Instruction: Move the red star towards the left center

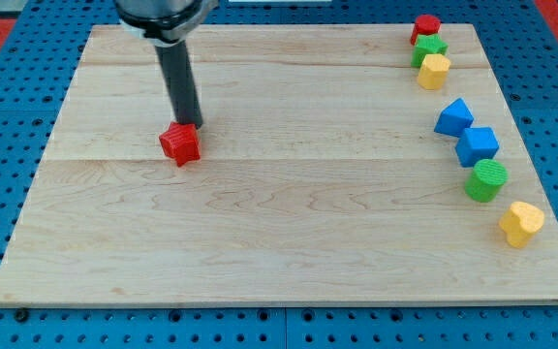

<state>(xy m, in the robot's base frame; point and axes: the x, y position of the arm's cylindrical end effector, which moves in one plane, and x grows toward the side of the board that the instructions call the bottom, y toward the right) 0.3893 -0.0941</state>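
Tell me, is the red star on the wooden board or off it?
On it. The red star sits on the wooden board, far from its edges, with my tip at its upper right.

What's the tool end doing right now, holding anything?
No jaws on this arm: it ends in a rod. My tip sits at the upper right edge of the red star, apparently touching it. It holds nothing.

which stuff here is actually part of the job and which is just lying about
Part of the job:
- red star-shaped block, left of the board's middle
- my tip, touching the star's upper right side
- wooden board

Just lying about, along the view's right edge:
- red block
- green block
- yellow block
- blue triangular block
- blue cube-like block
- green round block
- yellow heart-like block
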